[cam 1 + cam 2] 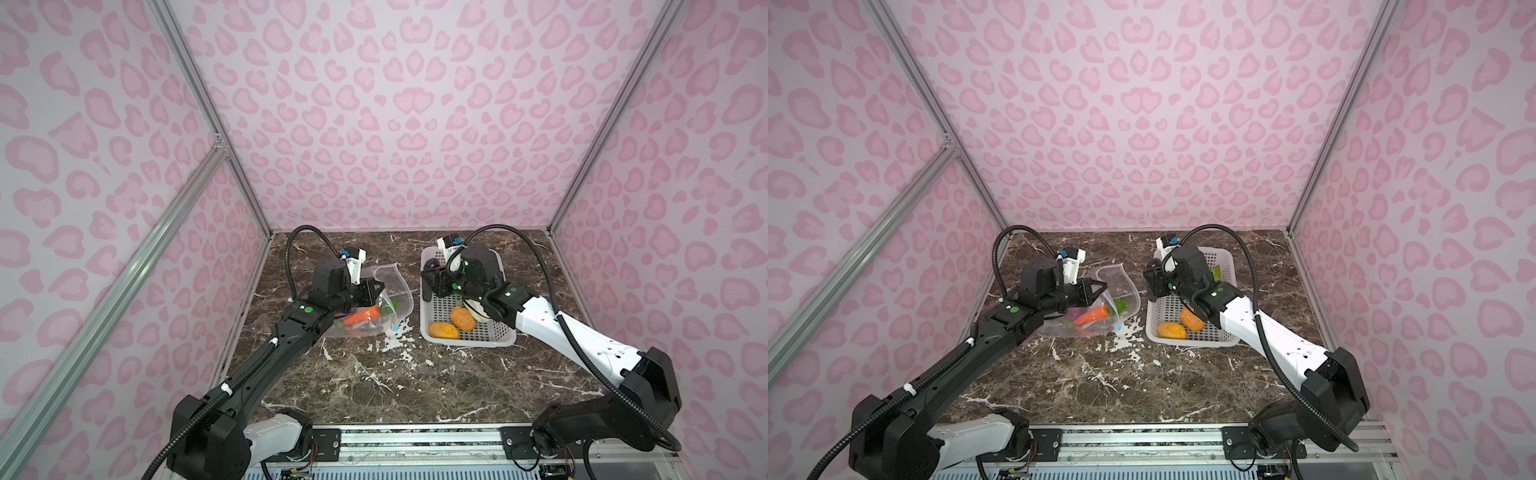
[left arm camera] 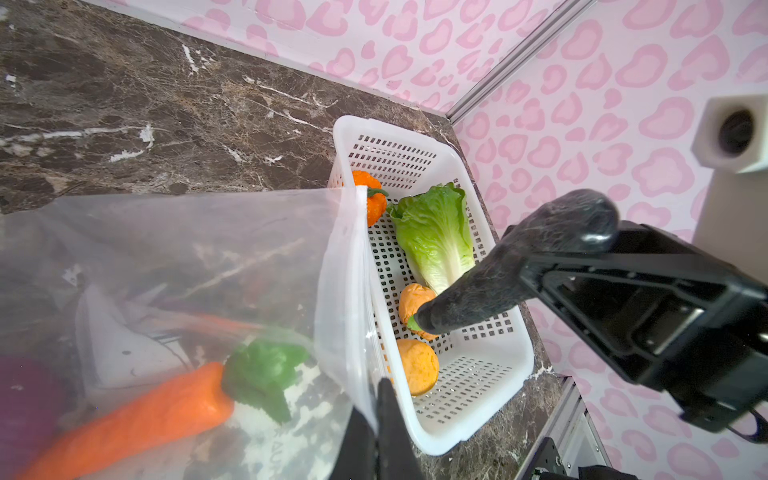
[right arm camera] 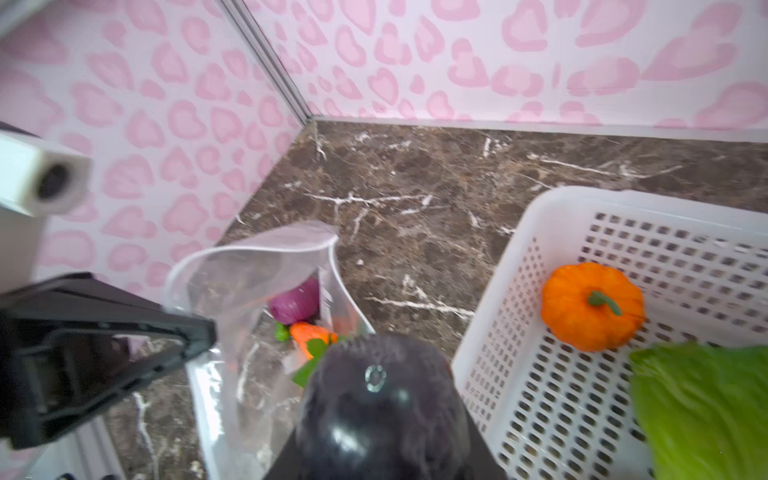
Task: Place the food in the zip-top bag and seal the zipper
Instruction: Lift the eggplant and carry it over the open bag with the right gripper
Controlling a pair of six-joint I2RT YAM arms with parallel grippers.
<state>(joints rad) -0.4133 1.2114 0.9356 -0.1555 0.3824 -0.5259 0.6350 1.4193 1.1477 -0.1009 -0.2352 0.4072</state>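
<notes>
We see the dark piece [image 3: 378,407] held tight in the right gripper [image 1: 432,277], over the basket's [image 1: 465,341] edge. Its long end points down, the zip-top bag [image 3: 249,266] close by. The left gripper [image 2: 376,415] pinches the bag's rim, mouth open.

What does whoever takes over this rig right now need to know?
Left hand: shut on the zip-top bag at its mouth edge, holding it open.
Right hand: shut on the dark piece, lifted by the basket rim nearest the bag.
Done: carrot and purple piece in the bag.
Left: bag the dark piece, then pumpkin, cabbage and yellow-orange pieces from the basket; seal the zipper, now open.
</notes>
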